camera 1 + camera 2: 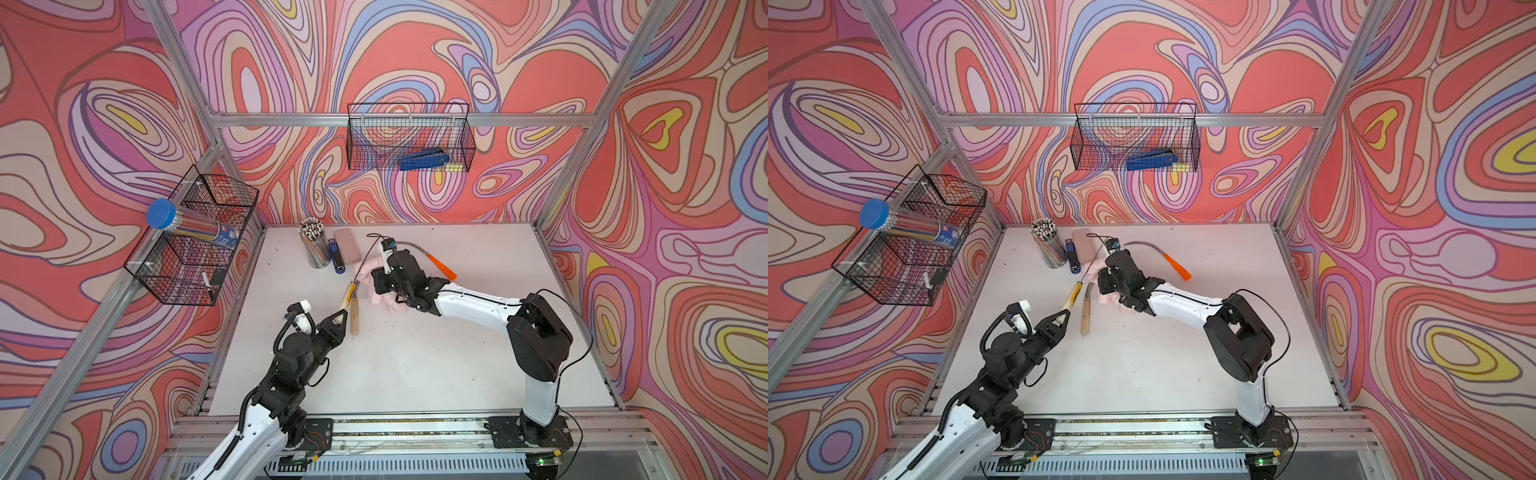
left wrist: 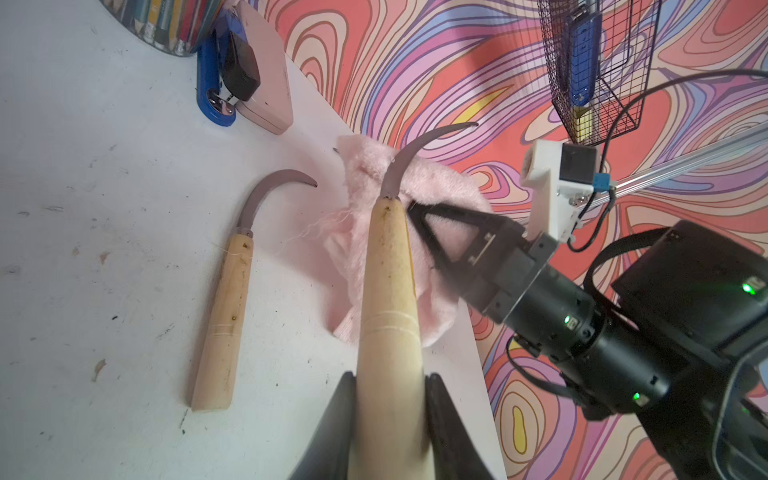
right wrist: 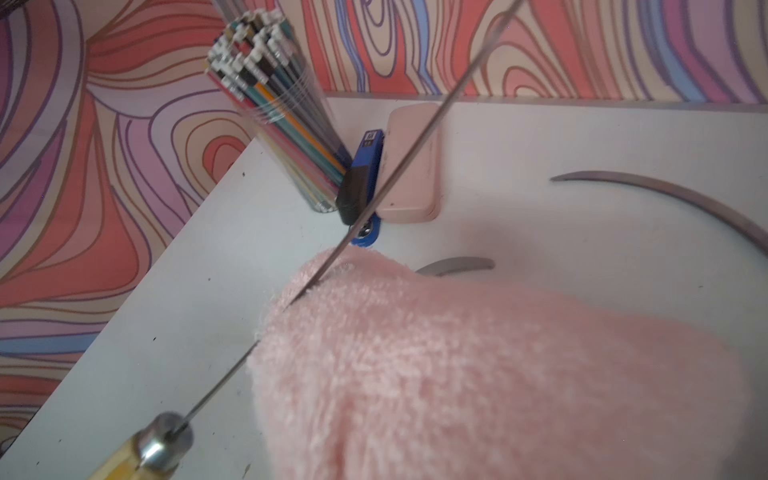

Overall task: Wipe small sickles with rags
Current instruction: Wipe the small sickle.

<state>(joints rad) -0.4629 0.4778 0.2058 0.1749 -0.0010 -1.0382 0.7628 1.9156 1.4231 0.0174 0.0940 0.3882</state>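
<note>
My left gripper (image 2: 390, 380) is shut on the butt of a pale wooden-handled small sickle (image 2: 388, 266), which is lifted off the table (image 1: 415, 353). Its curved grey blade (image 2: 409, 158) lies against the fluffy pink rag (image 2: 440, 187). My right gripper (image 2: 413, 210) is shut on the rag (image 3: 457, 374), which covers its jaws in the right wrist view. Another wooden-handled sickle (image 1: 354, 316) (image 2: 224, 316) lies flat beside the held one. In both top views the orange-handled sickle (image 1: 442, 266) (image 1: 1177, 267) lies behind the right wrist.
A cup of pencils (image 1: 314, 247), a blue stapler (image 1: 337, 259) and a smooth pink case (image 1: 347, 245) stand at the table's back left. Wire baskets hang on the back wall (image 1: 409, 137) and the left wall (image 1: 195, 237), the latter holding a blue-capped tube (image 1: 187, 226).
</note>
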